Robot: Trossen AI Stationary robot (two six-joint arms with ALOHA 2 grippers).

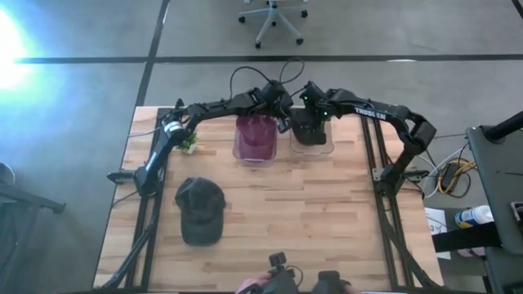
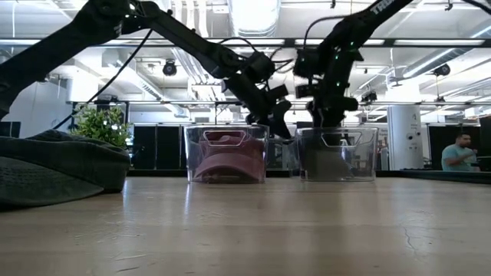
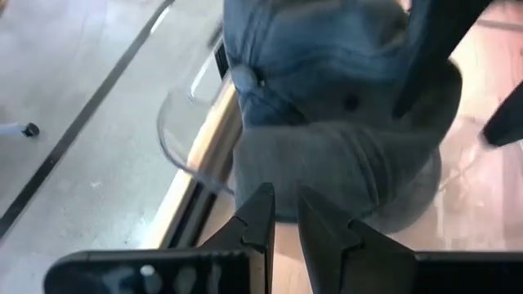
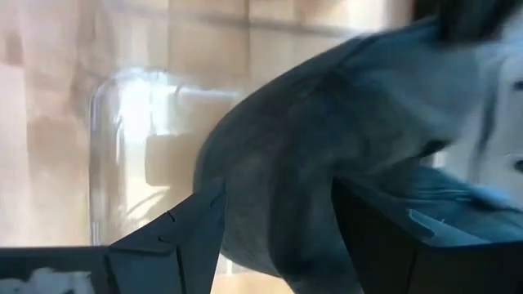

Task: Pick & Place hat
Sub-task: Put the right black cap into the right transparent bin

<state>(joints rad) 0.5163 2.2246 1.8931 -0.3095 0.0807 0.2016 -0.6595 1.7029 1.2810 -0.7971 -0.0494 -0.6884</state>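
Observation:
A dark grey cap lies crown up on the near left of the table, touched by nothing. At the far middle stand two clear bins. The left bin holds a maroon hat. The right bin holds a dark grey-blue hat. My right gripper hangs over this bin, open, its fingers on either side of the hat. My left gripper hovers between the bins, shut, pointing at the grey-blue hat. My right gripper comes from above into the right bin, and its two fingers stand apart with the grey-blue hat's cloth between them. I cannot tell whether they touch it. The hat rests in the bin.
A small green plant stands at the far left of the table. A camera mount sits at the near edge. Bare wood spans the middle and right. A person and an office chair are beyond the table.

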